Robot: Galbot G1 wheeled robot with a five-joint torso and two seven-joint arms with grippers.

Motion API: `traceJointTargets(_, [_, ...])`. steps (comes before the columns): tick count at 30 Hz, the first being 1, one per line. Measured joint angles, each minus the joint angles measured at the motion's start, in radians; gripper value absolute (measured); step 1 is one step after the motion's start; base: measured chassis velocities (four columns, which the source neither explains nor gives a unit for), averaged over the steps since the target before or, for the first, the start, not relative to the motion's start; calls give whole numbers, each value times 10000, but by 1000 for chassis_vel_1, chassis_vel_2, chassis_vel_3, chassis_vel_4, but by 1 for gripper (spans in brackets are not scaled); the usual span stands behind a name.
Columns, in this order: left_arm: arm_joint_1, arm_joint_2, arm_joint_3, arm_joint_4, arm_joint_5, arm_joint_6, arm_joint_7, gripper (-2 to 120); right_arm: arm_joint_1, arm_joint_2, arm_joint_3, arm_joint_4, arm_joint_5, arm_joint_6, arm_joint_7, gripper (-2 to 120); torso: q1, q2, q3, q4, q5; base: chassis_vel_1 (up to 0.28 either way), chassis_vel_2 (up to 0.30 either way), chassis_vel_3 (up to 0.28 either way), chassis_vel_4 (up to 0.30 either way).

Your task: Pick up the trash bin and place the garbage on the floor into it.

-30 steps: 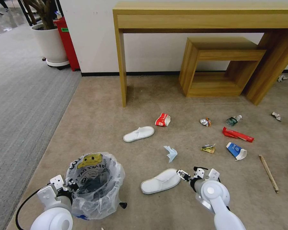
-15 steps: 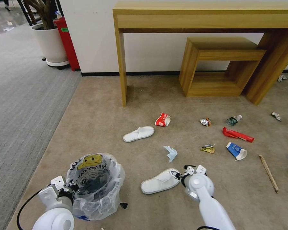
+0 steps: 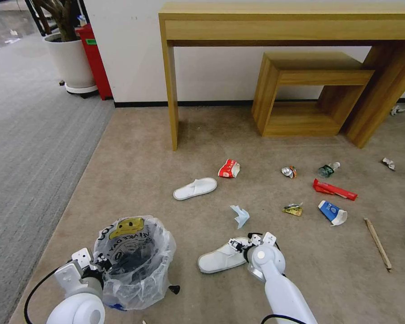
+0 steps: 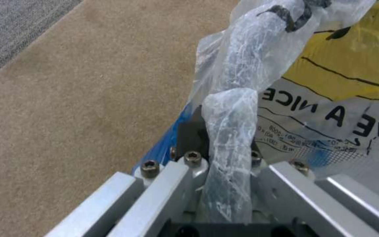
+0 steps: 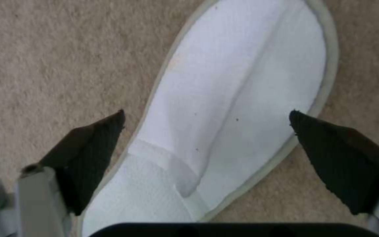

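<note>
Right gripper [image 3: 236,245]: sliding left across lower centre of head view since a second ago, now hanging over heel end of near white slipper [image 3: 222,257]; jaws spread wide, straddling slipper [image 5: 238,108], starting to close. Judgement: slipper grasp imminent.

Left gripper [image 3: 96,262]: holding lower left, clamping bagged rim of trash bin [image 3: 135,258]; bin unmoved.

Remaining garbage lying scattered on floor [image 3: 135,171], centre and right.

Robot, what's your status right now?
Left end effector shut on trash bin rim. Right end effector open, straddling near slipper. Nothing in the way.
</note>
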State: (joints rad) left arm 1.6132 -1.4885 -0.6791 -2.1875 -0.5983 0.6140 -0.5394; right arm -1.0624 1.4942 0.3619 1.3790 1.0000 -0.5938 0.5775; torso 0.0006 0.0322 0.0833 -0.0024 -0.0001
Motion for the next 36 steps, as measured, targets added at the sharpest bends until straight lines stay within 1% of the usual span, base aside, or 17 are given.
traceJointTargets(1, [0, 0, 0, 0, 0, 0, 0, 1, 0, 0, 0, 0, 0, 0, 0, 93, 0, 0, 0, 0, 0, 0, 0, 0, 0])
traceJointTargets(4, [37, 9, 6, -46, 17, -25, 30, 1, 46, 87, -3, -214, -182, 88, -120, 85, 0, 0, 0, 0, 0, 0, 0, 0, 0])
traceJointTargets(5, [37, 9, 6, -46, 17, -25, 30, 1, 46, 87, -3, -214, -182, 88, -120, 85, 0, 0, 0, 0, 0, 0, 0, 0, 0])
traceJointTargets(8, [63, 16, 19, -108, 28, -33, 61, 1, 78, 182, -22, -395, -319, 170, -216, 71, 0, 1, 0, 0, 0, 0, 0, 0, 0])
traceJointTargets(9, [63, 16, 19, -108, 28, -33, 61, 1, 78, 182, -22, -395, -319, 170, -216, 71, 0, 1, 0, 0, 0, 0, 0, 0, 0])
traceJointTargets(12, [74, 24, 32, -168, 22, -43, 75, 1, 154, 272, -46, -638, -466, 247, -321, 57, 0, 1, 0, 1, -1, 0, 0, 0, 0])
traceJointTargets(13, [74, 24, 32, -168, 22, -43, 75, 1, 154, 272, -46, -638, -466, 247, -321, 57, 0, 1, 0, 1, -1, 0, 0, 0, 0])
traceJointTargets(16, [95, 16, 57, -215, 17, -63, 98, 1, 219, 337, -68, -862, -586, 322, -440, 43, 0, 0, 0, 0, -2, 0, 0, 0, 0])
traceJointTargets(17, [95, 16, 57, -215, 17, -63, 98, 1, 219, 337, -68, -862, -586, 322, -440, 43, 0, 0, 0, 0, -2, 0, 0, 0, 0])
traceJointTargets(18, [109, 7, 79, -227, 17, -74, 115, 1, 251, 369, -89, -975, -670, 372, -497, 37, 0, 1, 0, -1, -3, 0, 0, 0, 0])
traceJointTargets(20, [122, -6, 116, -261, 16, -89, 130, 1, 267, 404, -111, -1087, -767, 431, -568, 28, 0, 1, -1, -2, -4, 0, 0, 0, 0])
traceJointTargets(21, [122, -6, 116, -261, 16, -89, 130, 1, 267, 404, -111, -1087, -767, 431, -568, 28, 0, 1, -1, -2, -4, 0, 0, 0, 0])
traceJointTargets(24, [110, -26, 165, -292, 19, -114, 178, 1, 207, 407, -198, -1123, -915, 524, -662, 14, 0, 1, 0, 0, 0, 0, 0, 0, 0])
traceJointTargets(26, [101, -33, 171, -283, 27, -123, 188, 1, 180, 393, -222, -1109, -949, 545, -677, 13, 0, 1, -1, 1, 1, 0, 0, 0, 0])
traceJointTargets(32, [13, -73, 195, -130, 91, -172, 233, 1, -166, 41, -446, -636, -1123, 594, -798, 0, 0, 1, 0, 3, 5, 0, 0, 0, 0])
traceJointTargets(35, [-14, -70, 183, -69, 97, -174, 234, 1, -290, -113, -455, -476, -1186, 659, -905, 0, 0, 1, 0, 2, 4, 0, 0, 0, 0])
traceJointTargets(36, [-40, -54, 166, 4, 99, -174, 235, 1, -460, -319, -455, -239, -1284, 760, -1113, 0, 0, 1, 0, 2, 3, 0, 0, 0, 0])
